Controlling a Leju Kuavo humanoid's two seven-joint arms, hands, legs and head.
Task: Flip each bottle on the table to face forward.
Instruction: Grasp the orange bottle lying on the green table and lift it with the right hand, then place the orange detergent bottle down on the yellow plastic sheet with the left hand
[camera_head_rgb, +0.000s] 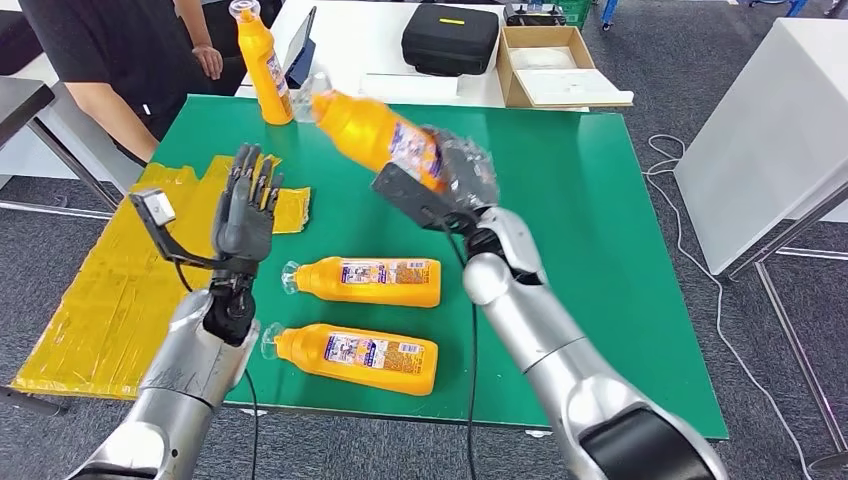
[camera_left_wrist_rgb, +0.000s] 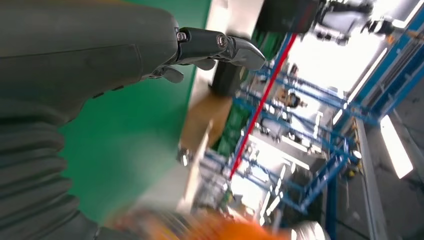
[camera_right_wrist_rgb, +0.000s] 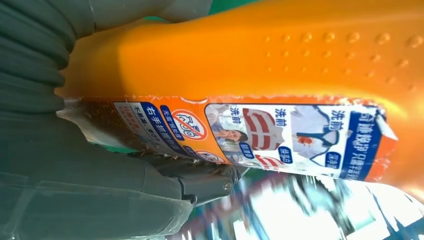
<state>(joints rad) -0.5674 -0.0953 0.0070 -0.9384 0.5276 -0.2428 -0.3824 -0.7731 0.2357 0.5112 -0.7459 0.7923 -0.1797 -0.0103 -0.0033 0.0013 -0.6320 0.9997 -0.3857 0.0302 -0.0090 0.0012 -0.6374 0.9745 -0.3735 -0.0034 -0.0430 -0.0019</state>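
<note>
My right hand (camera_head_rgb: 462, 172) grips an orange bottle (camera_head_rgb: 375, 131) by its base and holds it tilted in the air above the green table (camera_head_rgb: 590, 230), cap toward the far left. Up close, the bottle (camera_right_wrist_rgb: 280, 75) shows its printed label against my right hand (camera_right_wrist_rgb: 90, 150). Two more orange bottles lie on their sides, one mid-table (camera_head_rgb: 368, 281) and one nearer the front edge (camera_head_rgb: 352, 355). Another bottle (camera_head_rgb: 262, 62) stands upright at the far left corner. My left hand (camera_head_rgb: 245, 210) is raised with fingers spread, holding nothing; the left hand (camera_left_wrist_rgb: 100, 55) also appears over green.
A person (camera_head_rgb: 120, 60) stands at the table's far left. Yellow plastic sheeting (camera_head_rgb: 110, 280) drapes over the left edge. Behind are a white table with a black case (camera_head_rgb: 450, 38) and a cardboard box (camera_head_rgb: 555, 65). A white table (camera_head_rgb: 770, 130) stands to the right.
</note>
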